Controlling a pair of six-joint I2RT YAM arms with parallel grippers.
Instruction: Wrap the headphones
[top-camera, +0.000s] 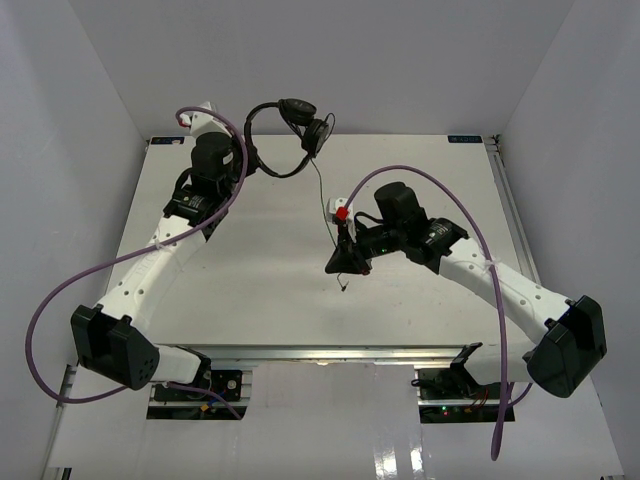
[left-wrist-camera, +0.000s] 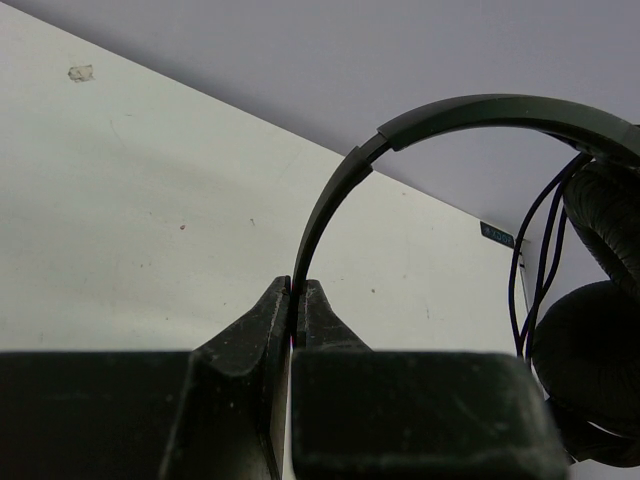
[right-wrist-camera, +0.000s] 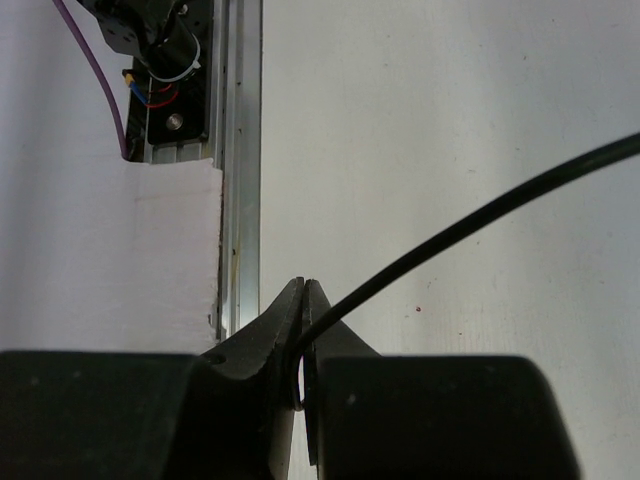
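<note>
The headphones (top-camera: 298, 110) hang above the table's (top-camera: 250, 290) far edge, upper centre of the top view. The left jaws are clamped on the headband (left-wrist-camera: 328, 200). The right jaws pinch the cord (right-wrist-camera: 500, 206) at mid-frame, its end dangling below. Strands by the earcups (left-wrist-camera: 590, 350) may be a first turn, I cannot tell. Wrapping looks barely begun.

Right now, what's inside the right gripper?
The right gripper is shut on the headphones' cord. Beyond that pinch, the cord's short end dangles in plain view below the gripper.
</note>
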